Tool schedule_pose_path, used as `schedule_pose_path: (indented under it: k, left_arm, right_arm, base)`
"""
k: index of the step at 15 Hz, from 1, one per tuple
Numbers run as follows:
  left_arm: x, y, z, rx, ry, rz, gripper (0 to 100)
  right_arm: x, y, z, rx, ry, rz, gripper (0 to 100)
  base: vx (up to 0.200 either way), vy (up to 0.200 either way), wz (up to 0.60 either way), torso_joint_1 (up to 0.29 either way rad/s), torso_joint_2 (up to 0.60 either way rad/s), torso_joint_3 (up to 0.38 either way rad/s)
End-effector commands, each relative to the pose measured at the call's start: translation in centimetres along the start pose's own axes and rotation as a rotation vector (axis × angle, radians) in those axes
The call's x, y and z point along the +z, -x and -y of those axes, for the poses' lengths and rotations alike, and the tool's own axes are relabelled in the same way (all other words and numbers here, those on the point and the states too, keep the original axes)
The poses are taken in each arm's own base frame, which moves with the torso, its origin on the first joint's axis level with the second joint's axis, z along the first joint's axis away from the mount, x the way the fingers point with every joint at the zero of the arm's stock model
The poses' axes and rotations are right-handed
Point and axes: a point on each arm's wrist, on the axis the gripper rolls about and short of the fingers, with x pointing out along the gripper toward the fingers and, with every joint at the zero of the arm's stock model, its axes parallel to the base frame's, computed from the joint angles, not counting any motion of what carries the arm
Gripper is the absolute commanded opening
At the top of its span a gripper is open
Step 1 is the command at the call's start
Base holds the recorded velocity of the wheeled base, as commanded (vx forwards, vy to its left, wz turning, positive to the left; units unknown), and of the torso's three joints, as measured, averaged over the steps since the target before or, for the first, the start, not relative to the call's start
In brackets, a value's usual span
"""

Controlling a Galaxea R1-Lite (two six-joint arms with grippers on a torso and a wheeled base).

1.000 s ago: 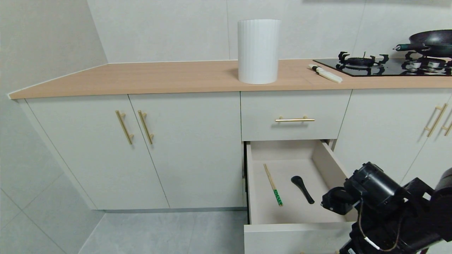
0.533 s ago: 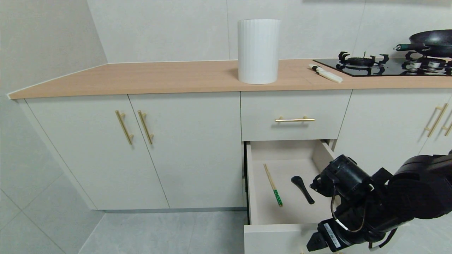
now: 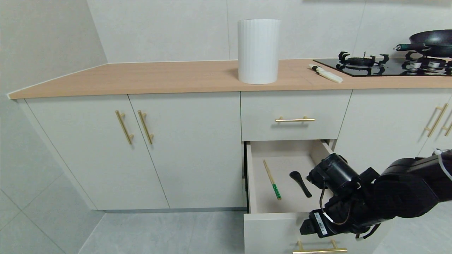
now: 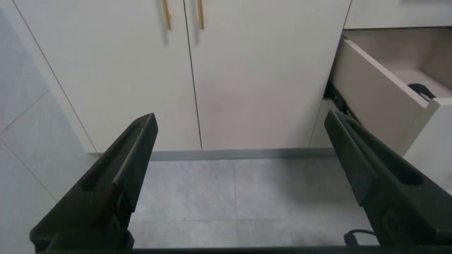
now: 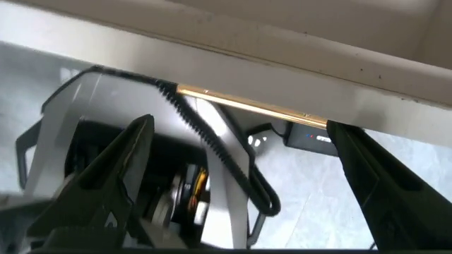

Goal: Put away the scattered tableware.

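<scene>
- At the lower drawer (image 3: pixel 250 176), the right arm has swung in from the right over the last second; the right gripper (image 5: pixel 236 134) now sits low at the drawer front, fingers spread wide and holding nothing, with the gold handle (image 5: pixel 247 106) seen between them (contact cannot be told)
- The drawer has slid partway back in, though it is still open
- A white label (image 3: pixel 319 222) on the right wrist carries print too small to read
- Inside the drawer lie chopsticks (image 3: pixel 272 179) with green ends and, near them but apart, a black spoon (image 3: pixel 300 183)
- On the countertop (image 3: pixel 159 76) a white ribbed canister (image 3: pixel 259 51) stands upright, its contents hidden
- The left gripper (image 4: pixel 240 123) hangs wide open and empty above the floor before the cupboard doors (image 4: pixel 233 63)
</scene>
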Motion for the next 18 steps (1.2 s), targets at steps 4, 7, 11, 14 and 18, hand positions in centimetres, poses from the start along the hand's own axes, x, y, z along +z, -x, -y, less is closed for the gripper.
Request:
schedule_pose_path:
  k: [4, 7, 11, 14, 18]
  left_arm:
    - [0.0, 0.0, 0.0, 0.0, 0.0, -0.002, 100]
    - [0.0, 0.0, 0.0, 0.0, 0.0, -0.001, 100]
    - [0.0, 0.0, 0.0, 0.0, 0.0, -0.001, 100]
    - [0.0, 0.0, 0.0, 0.0, 0.0, -0.002, 100]
    - [0.0, 0.0, 0.0, 0.0, 0.0, -0.001, 100]
  right_arm:
    - [1.0, -1.4, 0.9, -0.022, -0.052, 0.074, 100]
    - [1.8, -2.7, 1.5, -0.043, -0.092, 0.193, 100]
    - [2.9, -4.6, 2.5, -0.052, -0.147, 0.29, 100]
    - [3.8, -6.1, 3.3, -0.072, -0.202, 0.352, 100]
    - [5.3, -8.8, 4.4, -0.09, -0.292, 0.51, 100]
  base:
    - [0.0, 0.0, 0.0, 0.0, 0.0, 0.0]
    - [0.0, 0.0, 0.0, 0.0, 0.0, 0.0]
    - [0.0, 0.0, 0.0, 0.0, 0.0, 0.0]
    - [0.0, 0.0, 0.0, 0.0, 0.0, 0.0]
    - [0.0, 0.0, 0.0, 0.0, 0.0, 0.0]
